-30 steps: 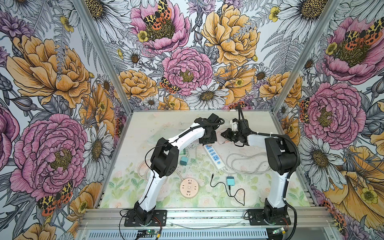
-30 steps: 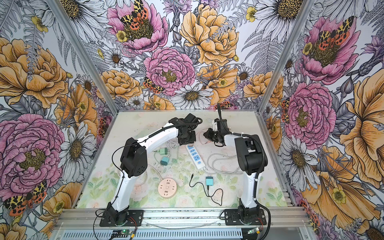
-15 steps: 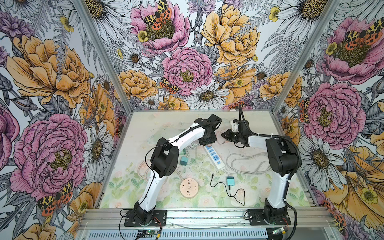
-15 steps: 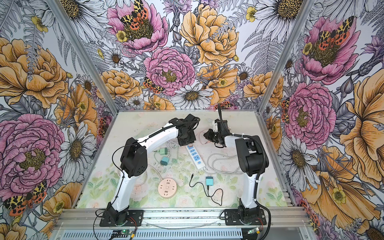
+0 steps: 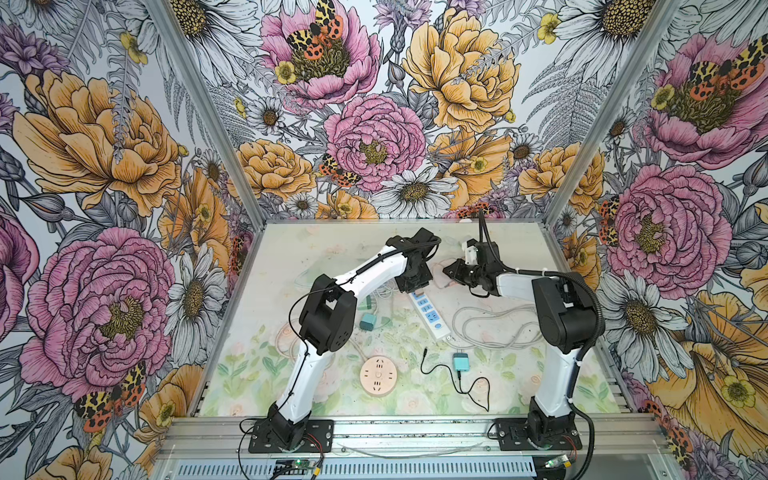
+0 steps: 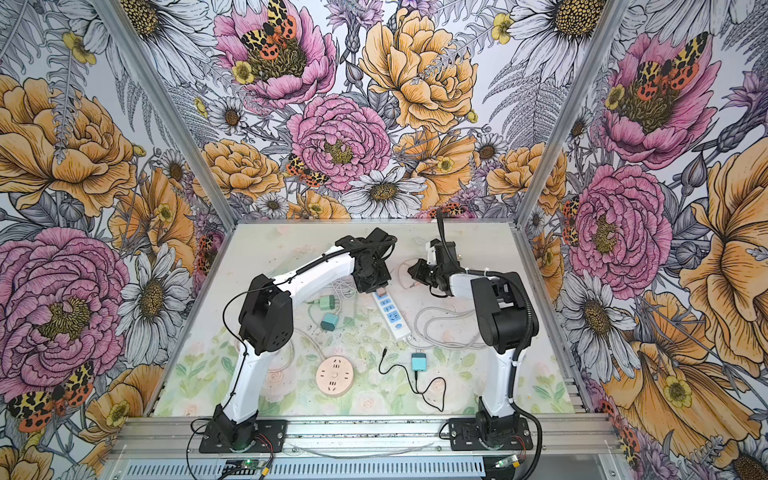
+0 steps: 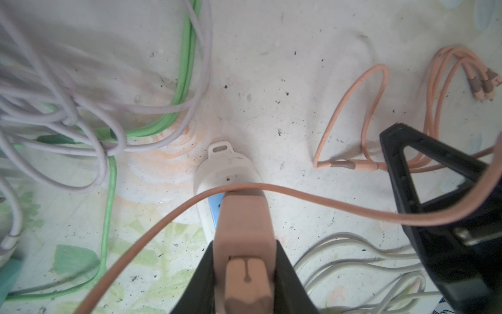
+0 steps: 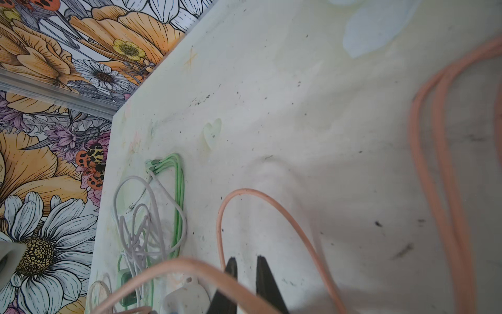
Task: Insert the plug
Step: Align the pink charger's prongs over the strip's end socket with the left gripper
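Note:
My left gripper is shut on a peach plug, its black fingers pressing both sides. The plug sits over the far end of the white power strip with blue sockets, but its prongs are hidden. In both top views the left gripper points down at that end. The plug's peach cable runs across to my right gripper, just right of the strip. The right gripper's jaws stand nearly together, and the cable crosses into their narrow gap.
White and green cables lie tangled left of the strip. Peach connectors lie at the back. Toward the front lie a round peach socket, a teal adapter with a black lead, a teal plug and white cord loops.

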Robot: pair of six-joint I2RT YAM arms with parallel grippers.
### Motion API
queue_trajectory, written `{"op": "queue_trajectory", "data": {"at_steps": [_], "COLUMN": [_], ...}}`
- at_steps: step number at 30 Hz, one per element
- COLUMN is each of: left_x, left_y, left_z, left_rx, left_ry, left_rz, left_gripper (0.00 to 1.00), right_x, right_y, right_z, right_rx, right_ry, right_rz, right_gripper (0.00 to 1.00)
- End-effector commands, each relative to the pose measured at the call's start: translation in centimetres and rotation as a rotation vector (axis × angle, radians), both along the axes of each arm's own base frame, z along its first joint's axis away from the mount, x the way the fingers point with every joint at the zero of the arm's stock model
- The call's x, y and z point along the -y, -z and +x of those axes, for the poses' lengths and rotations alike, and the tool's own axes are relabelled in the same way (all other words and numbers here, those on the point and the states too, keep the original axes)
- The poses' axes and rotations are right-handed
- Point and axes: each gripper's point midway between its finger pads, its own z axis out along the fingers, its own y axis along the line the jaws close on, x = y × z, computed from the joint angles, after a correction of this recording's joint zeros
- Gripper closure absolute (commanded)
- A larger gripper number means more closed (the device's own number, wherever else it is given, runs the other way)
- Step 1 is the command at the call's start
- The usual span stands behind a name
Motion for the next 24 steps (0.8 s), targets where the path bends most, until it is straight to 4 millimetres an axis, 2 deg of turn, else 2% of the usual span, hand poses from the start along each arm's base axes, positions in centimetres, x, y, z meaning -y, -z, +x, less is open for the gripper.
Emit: {"op": "queue_trajectory", "data": {"at_steps": [1,10,18,24], "left_x": [-0.8,-0.3,0.5,-0.4], "left_y": [-0.5,0.1,2.3,0.6], "left_z": [-0.5,-0.8,-1.9,-1.5], "left_rx": [-0.027,-0.038,-0.072,-0.025], "left_ry": [-0.030,0.011,-0.001,-0.041], "left_rz": [0.004,0.133,0.166,0.178], "left_gripper": [1.00,1.00,1.00,1.00], "right_x": [-0.3,-0.3,-0.1,-0.3], "right_y": [-2.0,-2.0,-2.2,-2.4], "right_z": [0.4,0.2,-0.1,-0.1], "right_rx": [0.061,0.056,0.061,0.067], "right_ry": [0.002,0.012,0.018,0.012], "right_rz": [0.015,0.028,0.029,0.042], "right_gripper": [0.84,0.84,0.84,0.84]}}
